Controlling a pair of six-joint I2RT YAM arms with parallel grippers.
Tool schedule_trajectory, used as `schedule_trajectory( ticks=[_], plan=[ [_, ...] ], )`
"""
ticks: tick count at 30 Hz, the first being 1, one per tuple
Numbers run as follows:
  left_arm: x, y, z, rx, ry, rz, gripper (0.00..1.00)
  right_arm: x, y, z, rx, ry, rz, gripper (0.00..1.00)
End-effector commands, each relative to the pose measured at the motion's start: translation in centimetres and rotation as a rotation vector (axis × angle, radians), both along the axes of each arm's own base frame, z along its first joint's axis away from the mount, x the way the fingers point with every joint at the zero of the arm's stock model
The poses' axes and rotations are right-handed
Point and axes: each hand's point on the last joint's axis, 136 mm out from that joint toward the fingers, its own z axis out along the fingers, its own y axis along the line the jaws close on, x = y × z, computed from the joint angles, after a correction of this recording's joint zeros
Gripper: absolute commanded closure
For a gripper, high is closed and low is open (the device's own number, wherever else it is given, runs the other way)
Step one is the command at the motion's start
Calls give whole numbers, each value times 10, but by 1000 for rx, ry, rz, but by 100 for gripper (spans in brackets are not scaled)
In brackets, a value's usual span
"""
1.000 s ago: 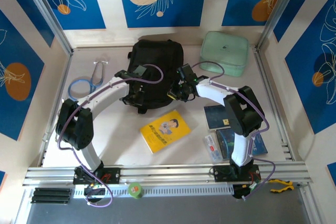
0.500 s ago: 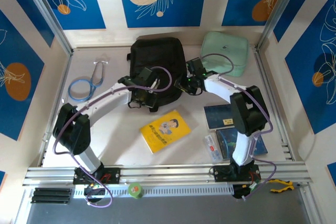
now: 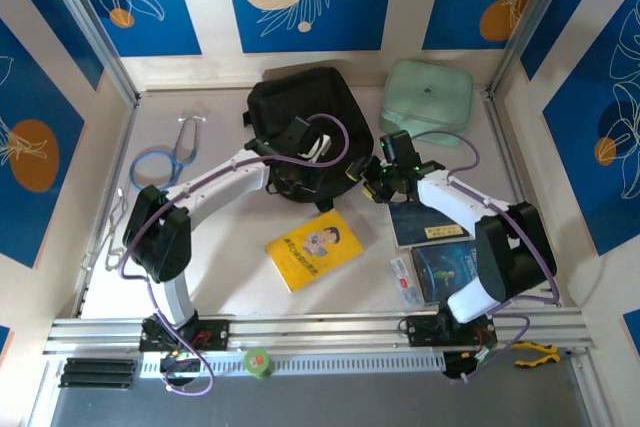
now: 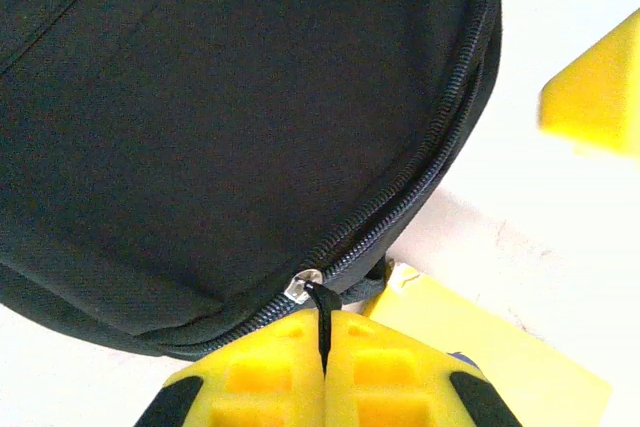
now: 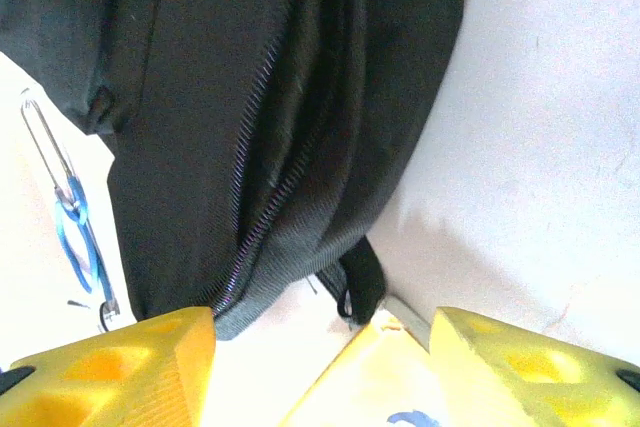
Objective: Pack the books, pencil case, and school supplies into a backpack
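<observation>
The backpack (image 3: 300, 112) lies at the far middle of the table (image 3: 220, 247). The left end effector (image 3: 300, 187) is at its near edge. In the left wrist view the left end effector (image 4: 323, 332) has its yellow fingers pressed together, and they pinch the zipper pull (image 4: 307, 289) of the backpack (image 4: 220, 97). The right end effector (image 3: 358, 172) is just beside the near right corner of the backpack. In its own view the right end effector (image 5: 322, 322) stands wide and holds nothing, and the backpack (image 5: 250, 97) is in front of it.

The top view shows the yellow book (image 3: 315, 247) lying near the backpack, toward the arm bases. On the right side are the navy book (image 3: 425, 222), the blue book (image 3: 455, 267) and the pencil case (image 3: 403, 282) beside it. All four lie on the table, outside the backpack. The wrist views do not show these last three, but they show the zip line closely. It is open along part of what I can see.

A mint pouch (image 3: 428, 100) lies closed at the far right. A stethoscope (image 3: 165, 157) lies on the left, well apart from the backpack.
</observation>
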Motion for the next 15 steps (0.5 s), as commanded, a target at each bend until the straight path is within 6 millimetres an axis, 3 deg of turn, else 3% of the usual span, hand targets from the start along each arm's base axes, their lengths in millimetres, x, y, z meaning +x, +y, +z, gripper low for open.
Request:
schedule_trajectory(
  ticks=[1,15],
  plan=[
    [-9,-5,-1,-37,20,-4,100,-2,21,8,104,30,-12,40],
    [-24,4,-10,-37,43,-6,100,21,57,-25,124,138,32,39]
  ],
)
